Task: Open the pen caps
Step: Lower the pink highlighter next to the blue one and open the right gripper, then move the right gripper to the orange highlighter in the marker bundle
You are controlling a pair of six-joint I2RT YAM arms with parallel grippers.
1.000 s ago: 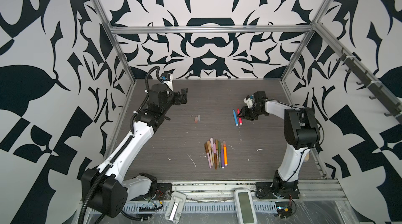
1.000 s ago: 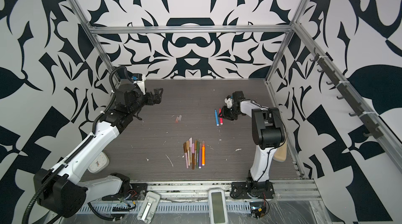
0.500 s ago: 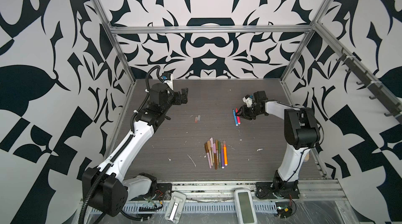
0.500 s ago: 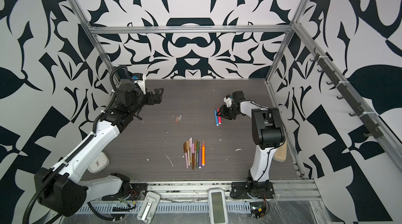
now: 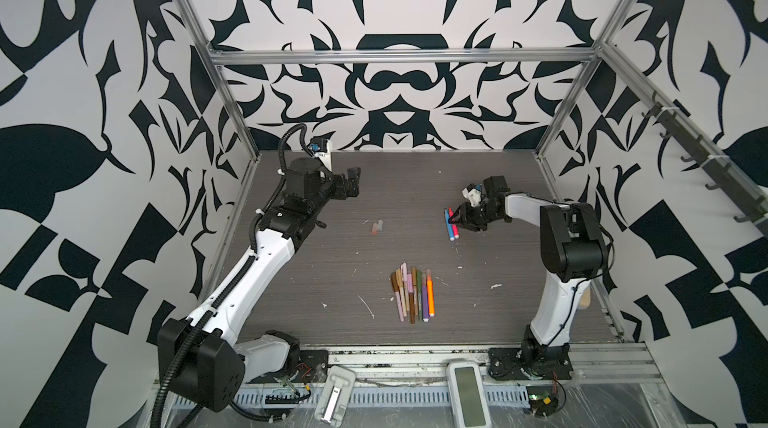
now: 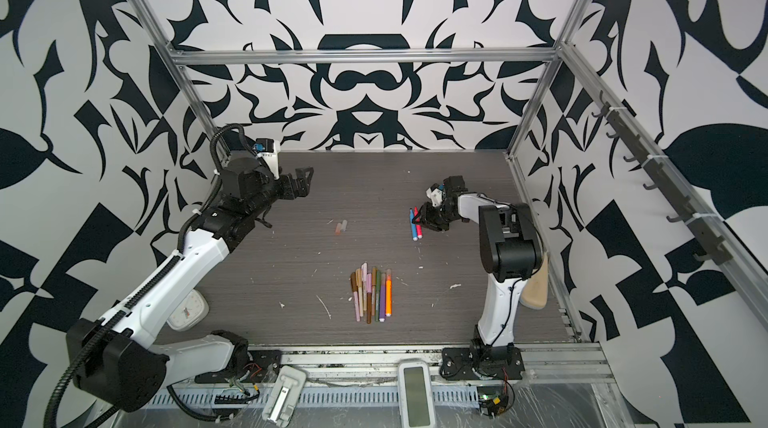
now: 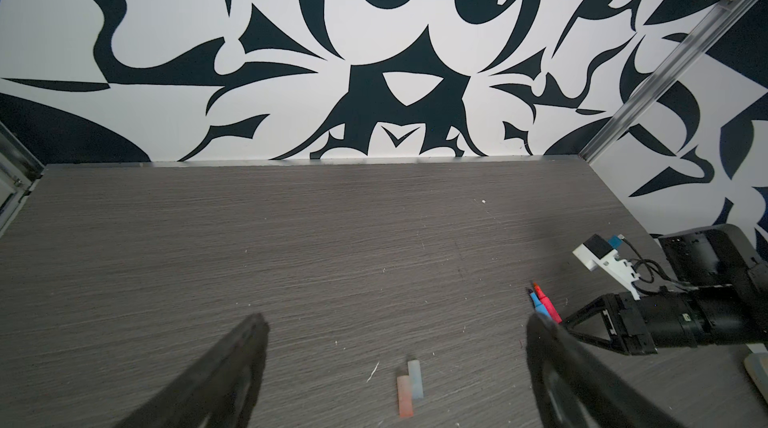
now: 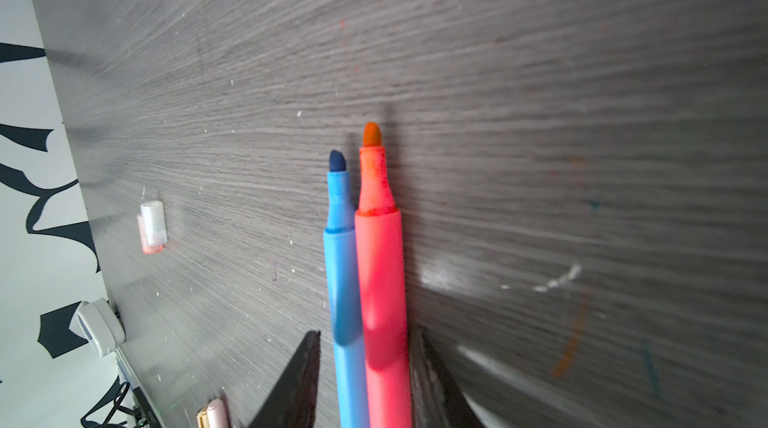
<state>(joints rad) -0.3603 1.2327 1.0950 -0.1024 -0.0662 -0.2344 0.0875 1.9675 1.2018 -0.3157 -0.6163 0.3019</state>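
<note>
Left claw (image 7: 397,322) (jaws wide, empty) hovers near the far-left corner of the bench (image 5: 415,181). Right claw (image 8: 368,334), jaws narrowly apart, straddles the uncapped blue pen (image 8: 343,280) and red pen (image 8: 380,272), which lie touching toward the right edge. Two translucent pen caps (image 7: 409,388) lie mid-bench — the other pens (image 5: 411,293) are bundled toward the front edge.

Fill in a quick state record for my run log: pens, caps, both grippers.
uncapped: blue pen and red pen, side by side on the table, tips bare
loose: two translucent caps, lying together mid-table
remaining: pen bunch at front centre, seemingly capped
left gripper: open, empty, above the table
right gripper: open, jaws flanking both uncapped pens
</note>
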